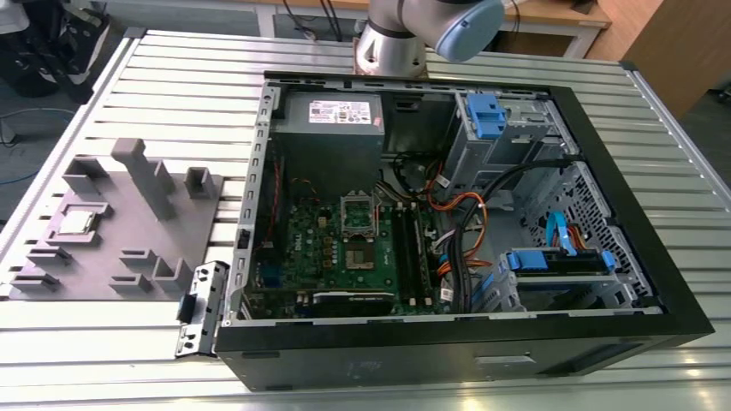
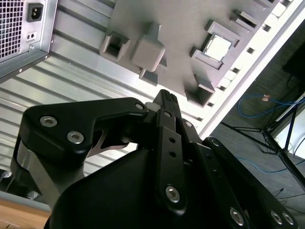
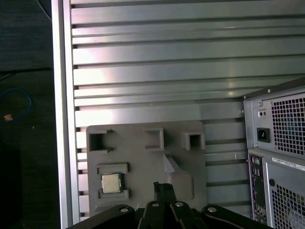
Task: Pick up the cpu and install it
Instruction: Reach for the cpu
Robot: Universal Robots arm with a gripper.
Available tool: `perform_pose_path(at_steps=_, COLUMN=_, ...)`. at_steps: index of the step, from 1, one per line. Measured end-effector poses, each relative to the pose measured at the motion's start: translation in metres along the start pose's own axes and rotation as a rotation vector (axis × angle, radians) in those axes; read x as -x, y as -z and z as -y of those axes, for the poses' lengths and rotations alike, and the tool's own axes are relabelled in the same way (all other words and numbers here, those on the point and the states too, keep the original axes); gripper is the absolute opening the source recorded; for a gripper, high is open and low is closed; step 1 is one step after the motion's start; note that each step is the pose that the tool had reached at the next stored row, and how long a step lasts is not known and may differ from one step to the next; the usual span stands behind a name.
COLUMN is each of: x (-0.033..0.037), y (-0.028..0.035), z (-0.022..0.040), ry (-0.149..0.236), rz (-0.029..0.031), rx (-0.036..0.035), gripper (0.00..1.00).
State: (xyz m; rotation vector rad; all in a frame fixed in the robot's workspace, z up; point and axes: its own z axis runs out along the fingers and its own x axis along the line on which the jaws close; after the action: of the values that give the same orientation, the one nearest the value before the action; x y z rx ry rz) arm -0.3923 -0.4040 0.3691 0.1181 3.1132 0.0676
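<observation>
one cpu point(image 1: 78, 223), one grey holder plate point(image 1: 115, 244), one open computer case point(image 1: 457, 347)

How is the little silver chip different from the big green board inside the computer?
The cpu is plain silver-grey; the circuit board is green and crowded with parts. The cpu is far smaller than the circuit board. The cpu sits in a grey holder outside; the circuit board lies inside the open computer case. Both lie flat.

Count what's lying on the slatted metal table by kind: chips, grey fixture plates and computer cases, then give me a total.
cpu: 1
grey fixture plate: 1
open computer case: 1
Total: 3
</observation>
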Motion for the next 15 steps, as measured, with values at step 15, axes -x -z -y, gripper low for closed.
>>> perform_pose_path(at_steps=15, x=-0.0014, y=-0.0043, z=0.0012, ry=0.000, rz=0.0001, rx=0.0001, gripper=0.11)
